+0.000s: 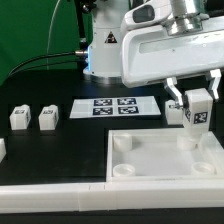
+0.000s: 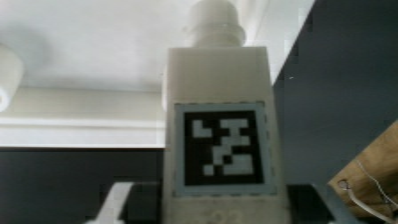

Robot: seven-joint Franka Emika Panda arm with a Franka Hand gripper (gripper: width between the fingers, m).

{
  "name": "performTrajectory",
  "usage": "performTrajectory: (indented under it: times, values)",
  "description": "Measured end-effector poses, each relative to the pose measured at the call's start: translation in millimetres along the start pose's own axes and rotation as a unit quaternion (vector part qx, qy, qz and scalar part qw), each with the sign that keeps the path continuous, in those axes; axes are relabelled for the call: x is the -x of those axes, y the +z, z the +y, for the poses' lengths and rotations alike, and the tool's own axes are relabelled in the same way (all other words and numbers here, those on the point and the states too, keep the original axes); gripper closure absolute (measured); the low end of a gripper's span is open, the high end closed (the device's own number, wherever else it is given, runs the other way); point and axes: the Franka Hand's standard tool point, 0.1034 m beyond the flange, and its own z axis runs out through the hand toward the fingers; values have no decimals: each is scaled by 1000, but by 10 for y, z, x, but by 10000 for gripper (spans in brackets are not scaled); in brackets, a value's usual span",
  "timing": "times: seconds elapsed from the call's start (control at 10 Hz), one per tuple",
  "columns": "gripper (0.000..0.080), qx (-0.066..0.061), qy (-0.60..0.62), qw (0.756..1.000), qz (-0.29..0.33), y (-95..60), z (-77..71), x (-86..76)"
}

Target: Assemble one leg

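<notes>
My gripper [image 1: 197, 104] is shut on a leg [image 1: 197, 113], a chunky white block with a black-and-white tag on its face. It holds the leg upright above the far right corner socket [image 1: 191, 141] of the large white panel [image 1: 165, 160]. In the wrist view the leg [image 2: 219, 130] fills the middle, tag facing the camera, its narrow peg pointing away. Two more legs [image 1: 19, 117] [image 1: 48, 117] lie on the table at the exterior view's left.
The marker board [image 1: 115, 106] lies on the table behind the panel. The robot base [image 1: 103, 45] stands at the back. A white bar [image 1: 60, 195] runs along the front edge. Part of another white block [image 1: 2, 150] shows at the far left edge.
</notes>
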Motion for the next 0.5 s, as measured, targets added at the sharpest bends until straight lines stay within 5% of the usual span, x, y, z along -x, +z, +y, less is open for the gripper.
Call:
performTrajectory:
  times: [0.5]
  values:
    - [506,-2,-1,1000,2,5,-41,-41]
